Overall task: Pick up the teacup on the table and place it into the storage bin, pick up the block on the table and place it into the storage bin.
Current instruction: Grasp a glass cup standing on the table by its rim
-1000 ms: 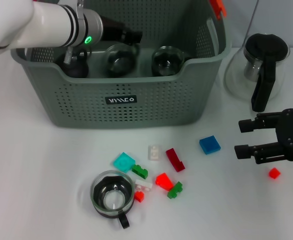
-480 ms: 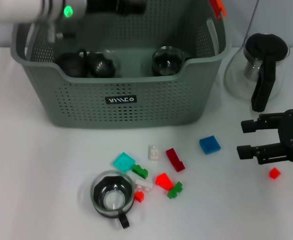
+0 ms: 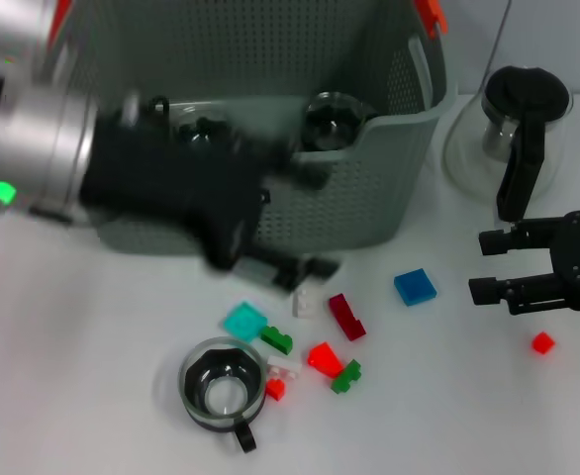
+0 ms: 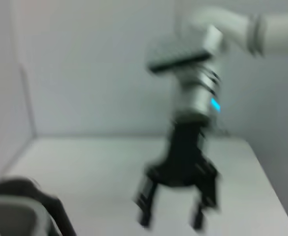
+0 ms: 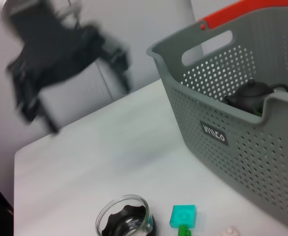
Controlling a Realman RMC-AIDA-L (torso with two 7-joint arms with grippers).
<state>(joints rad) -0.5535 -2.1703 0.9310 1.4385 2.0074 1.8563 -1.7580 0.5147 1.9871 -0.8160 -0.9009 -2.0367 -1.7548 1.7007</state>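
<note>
Left gripper (image 3: 305, 267) hangs blurred in front of the storage bin (image 3: 389, 188), jaws apart and empty, probably lining up on the teacup (image 3: 221, 384) below. Right gripper (image 3: 488, 267) waits wide near the blue block (image 3: 415, 286).

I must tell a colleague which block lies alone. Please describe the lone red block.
Start at the glass pot with the black lid, right of the storage bin. Below it hovers the right gripper, and just below that lies the small red block, apart from the cluster.

Bright even light, soft shadows, left arm (image 3: 161, 188) motion-blurred
</note>
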